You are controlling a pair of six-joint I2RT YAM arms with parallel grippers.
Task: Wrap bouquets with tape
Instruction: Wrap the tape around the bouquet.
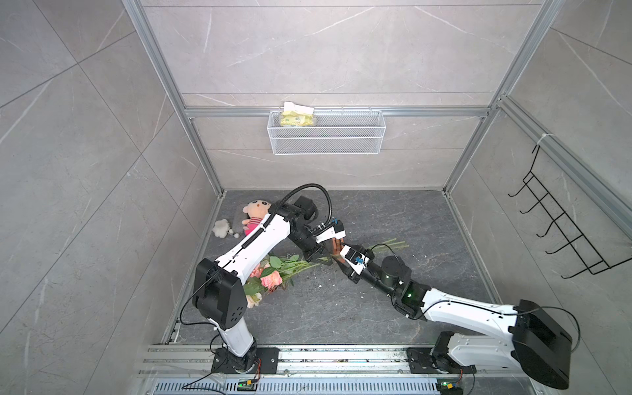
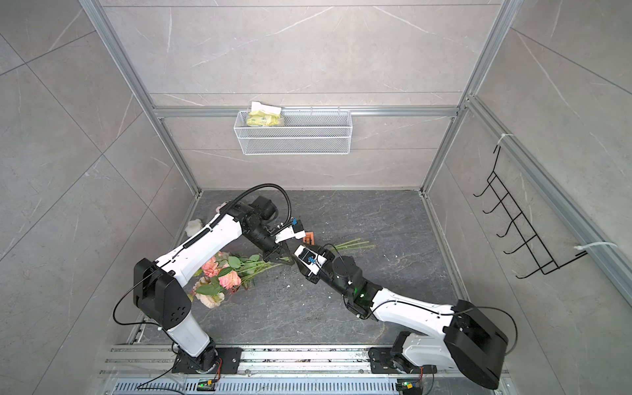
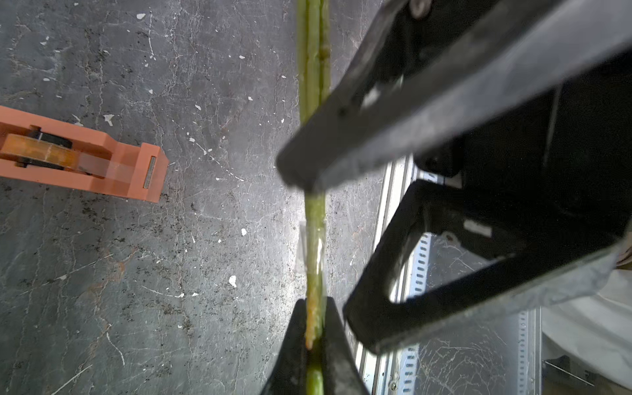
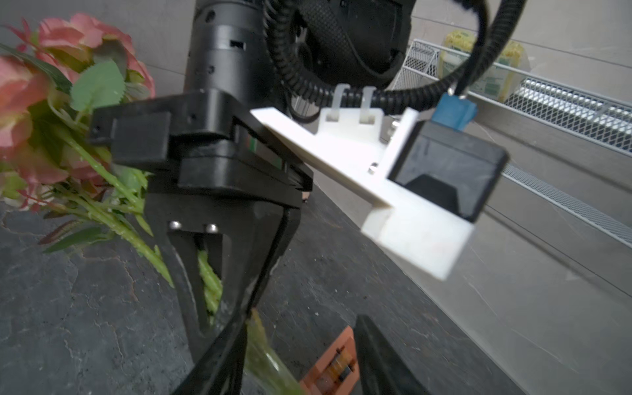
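Note:
The bouquet [image 1: 272, 278] [image 2: 229, 278] is held up above the dark floor, its pink and peach blooms beside the left arm. Its long green stems [image 1: 390, 244] run to the right. My left gripper [image 3: 314, 307] [image 1: 321, 258] is shut on the bunched stems [image 3: 313, 68]. A strip of clear tape [image 3: 314, 249] wraps the stems just past its jaws. My right gripper [image 4: 301, 325] [image 3: 330, 248] stands open, its two fingers on either side of that taped stretch, one finger close against the stems [image 4: 263, 355]. The orange tape dispenser [image 3: 85, 160] [image 4: 333, 366] [image 1: 338, 248] stands on the floor just beyond the stems.
A pink plush doll [image 1: 254, 215] and a white fluffy toy [image 1: 222, 227] lie in the far left corner. A white wire basket [image 1: 326, 136] with yellow packets hangs on the back wall. A black hook rack [image 1: 561, 232] is on the right wall.

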